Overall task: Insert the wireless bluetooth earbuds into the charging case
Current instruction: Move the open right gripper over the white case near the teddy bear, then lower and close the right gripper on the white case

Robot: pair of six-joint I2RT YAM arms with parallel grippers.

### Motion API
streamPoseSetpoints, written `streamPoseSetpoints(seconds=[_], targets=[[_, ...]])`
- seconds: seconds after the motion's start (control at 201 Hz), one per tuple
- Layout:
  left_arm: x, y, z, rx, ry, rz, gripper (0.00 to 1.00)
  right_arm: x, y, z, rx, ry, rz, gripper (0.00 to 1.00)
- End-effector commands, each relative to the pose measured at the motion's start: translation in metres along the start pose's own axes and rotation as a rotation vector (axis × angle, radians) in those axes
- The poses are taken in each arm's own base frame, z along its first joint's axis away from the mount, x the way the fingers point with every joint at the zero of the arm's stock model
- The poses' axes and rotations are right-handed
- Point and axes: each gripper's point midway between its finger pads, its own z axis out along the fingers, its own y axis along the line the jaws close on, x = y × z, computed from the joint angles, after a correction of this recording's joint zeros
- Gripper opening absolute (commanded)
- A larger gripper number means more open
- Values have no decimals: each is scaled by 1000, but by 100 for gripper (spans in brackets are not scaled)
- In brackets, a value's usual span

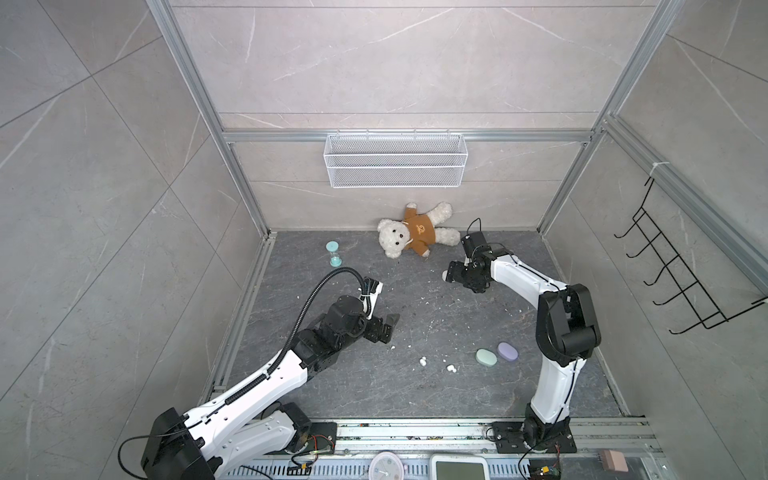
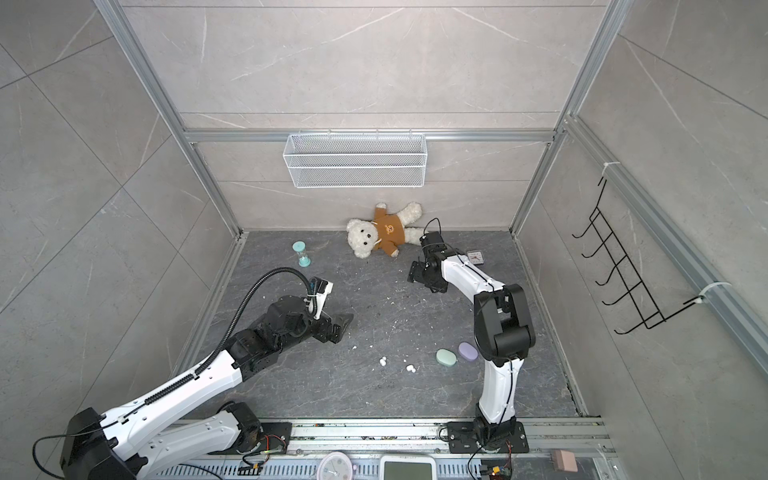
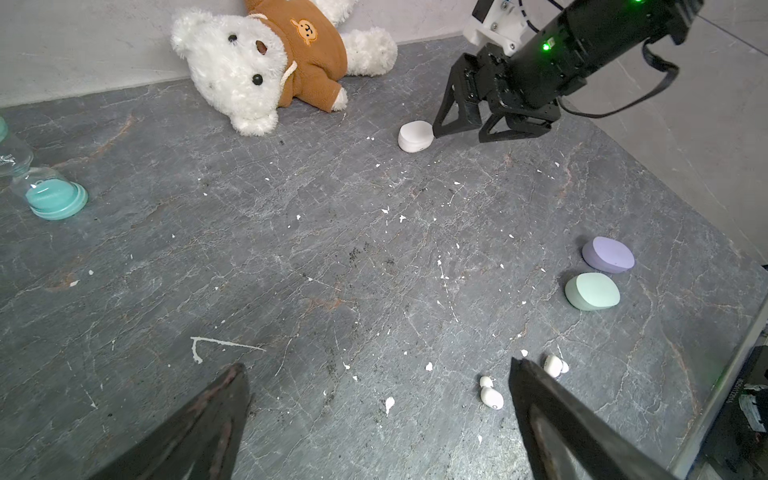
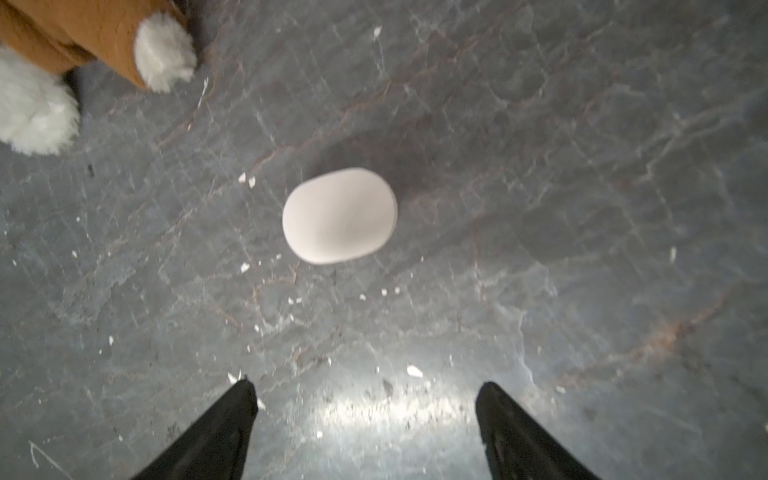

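Now, my right tool (image 4: 365,383) gapes wide, empty. White case (image 4: 340,215) sits dead ahead, toward the teddy (image 4: 164,52), long axis jaw to jaw.

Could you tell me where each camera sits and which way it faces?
Both top views: high at the front, looking down at the grey stone-look floor; both arms show.
Left wrist: facing the white plush teddy bear in a brown shirt; open left gripper shows.
Right wrist: looking down on the white oval charging case; open right gripper shows.
Shared: both wrist views show that case.
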Motion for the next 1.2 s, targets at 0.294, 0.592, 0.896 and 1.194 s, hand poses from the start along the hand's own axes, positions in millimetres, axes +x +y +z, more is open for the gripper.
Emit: streamPoseSetpoints(seconds=[0.294,0.592,0.896,1.194], targets=[[-17,3,-2,14,-44,-12,100,-44,14,50,-45,21,-92,87],[-16,9,-2,1,-43,-19,100,-51,26,71,-83,67,-147,88],[-18,11,-2,-2,-51,-27,100,-33,33,61,-129,128,-182,87],[-20,9,-4,8,-61,-35,100,2,45,42,-159,154,-226,87]])
